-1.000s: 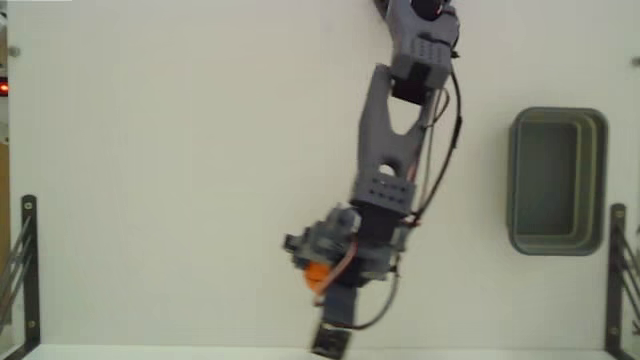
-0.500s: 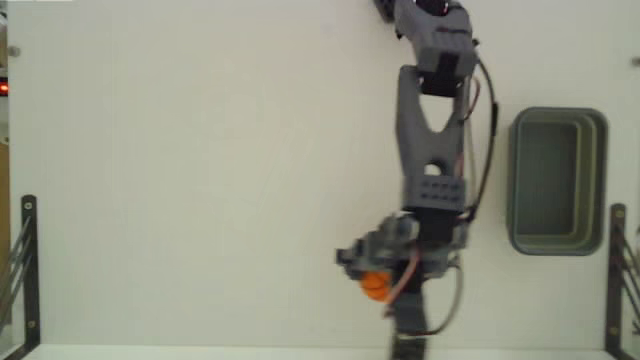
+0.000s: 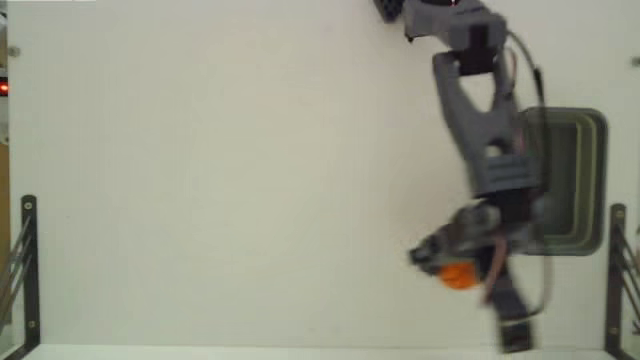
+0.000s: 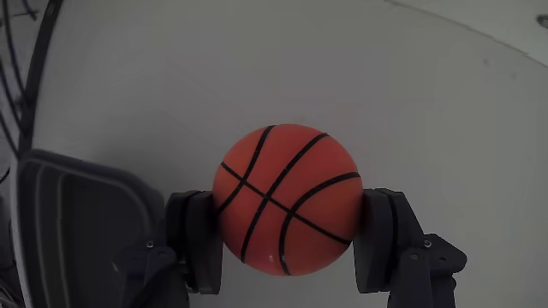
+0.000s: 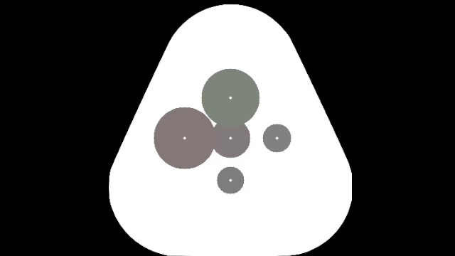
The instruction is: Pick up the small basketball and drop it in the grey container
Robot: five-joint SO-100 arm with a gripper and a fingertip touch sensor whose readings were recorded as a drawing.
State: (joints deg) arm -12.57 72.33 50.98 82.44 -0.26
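Observation:
The small basketball (image 4: pixel 287 198) fills the middle of the wrist view, orange with black seams, clamped between two dark fingers (image 4: pixel 193 239). My gripper (image 4: pixel 287 235) is shut on it and holds it above the white table. In the fixed view the ball (image 3: pixel 457 276) shows as an orange spot under the arm's wrist, just left of the grey container (image 3: pixel 575 175). The arm covers the container's left side there. The container's dark corner (image 4: pixel 77 231) appears at the lower left of the wrist view.
The white table top (image 3: pixel 200 180) stretches wide to the left in the fixed view. Black metal brackets stand at the lower left (image 3: pixel 28 270) and lower right (image 3: pixel 617 270) edges. The arm's base (image 3: pixel 430 12) sits at the top.
The arm has swung to the right with the ball held in the gripper, from the table's lower middle to beside the grey container. The container has not moved.

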